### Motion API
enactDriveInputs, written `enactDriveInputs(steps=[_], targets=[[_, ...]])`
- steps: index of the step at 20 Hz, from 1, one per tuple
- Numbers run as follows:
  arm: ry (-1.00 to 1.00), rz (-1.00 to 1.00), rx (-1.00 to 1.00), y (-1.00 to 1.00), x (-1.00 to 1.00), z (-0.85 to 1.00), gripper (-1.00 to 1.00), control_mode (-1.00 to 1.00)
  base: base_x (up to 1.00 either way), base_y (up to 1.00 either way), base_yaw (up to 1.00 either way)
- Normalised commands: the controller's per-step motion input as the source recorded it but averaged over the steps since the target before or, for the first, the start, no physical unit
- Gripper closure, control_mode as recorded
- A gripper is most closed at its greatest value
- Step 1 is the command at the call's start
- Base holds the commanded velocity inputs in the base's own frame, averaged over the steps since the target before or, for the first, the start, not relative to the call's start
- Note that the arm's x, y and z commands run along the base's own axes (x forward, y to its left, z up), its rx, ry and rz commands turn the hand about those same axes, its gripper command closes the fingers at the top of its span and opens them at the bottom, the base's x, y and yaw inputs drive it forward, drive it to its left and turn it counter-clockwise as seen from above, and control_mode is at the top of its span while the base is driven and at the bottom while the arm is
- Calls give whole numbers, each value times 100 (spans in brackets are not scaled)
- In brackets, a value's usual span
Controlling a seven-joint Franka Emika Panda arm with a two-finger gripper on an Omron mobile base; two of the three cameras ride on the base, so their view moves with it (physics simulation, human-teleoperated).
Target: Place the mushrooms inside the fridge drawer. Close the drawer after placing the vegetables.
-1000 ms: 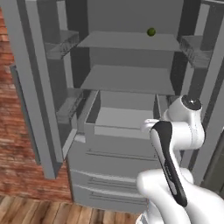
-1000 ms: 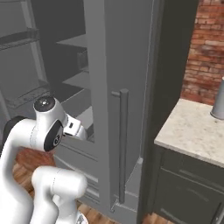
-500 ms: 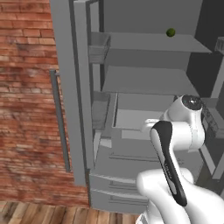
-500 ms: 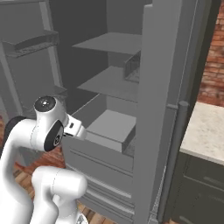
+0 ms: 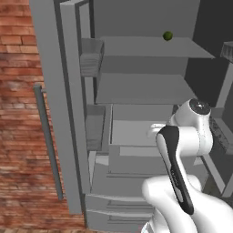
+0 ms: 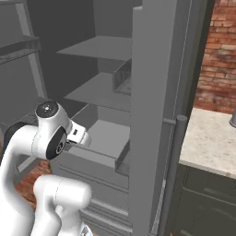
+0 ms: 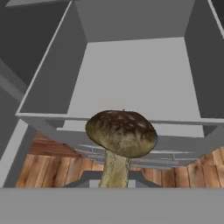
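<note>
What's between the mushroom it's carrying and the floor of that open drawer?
In the hand view, only the drawer's front wall crosses between the mushroom and the bare drawer floor. The end effector holds the mushroom just outside that wall.

The white arm [image 6: 44,138] rises at the near left, its wrist reaching right over the open fridge drawer [image 6: 103,145]. Two flat grey shelves [image 6: 99,48] sit above the drawer. The fridge door [image 6: 156,115] stands open at centre, with a speckled surface [image 6: 207,143] and a brick wall [image 6: 219,50] to its right.
</note>
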Motion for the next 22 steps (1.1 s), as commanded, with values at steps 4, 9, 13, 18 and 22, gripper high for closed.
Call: enactDriveInputs(steps=[4, 9, 13, 18, 22], targets=[[0, 0, 0, 0, 0, 0, 100, 100, 49, 0, -17], [0, 0, 0, 0, 0, 0, 100, 100, 42, 0, -15], [0, 0, 0, 0, 0, 0, 100, 100, 29, 0, -13], [7, -5, 0, 0, 20, -10, 100, -100, 0, 0, -1], [27, -5, 0, 0, 74, -46, 100, -100, 0, 0, 0]])
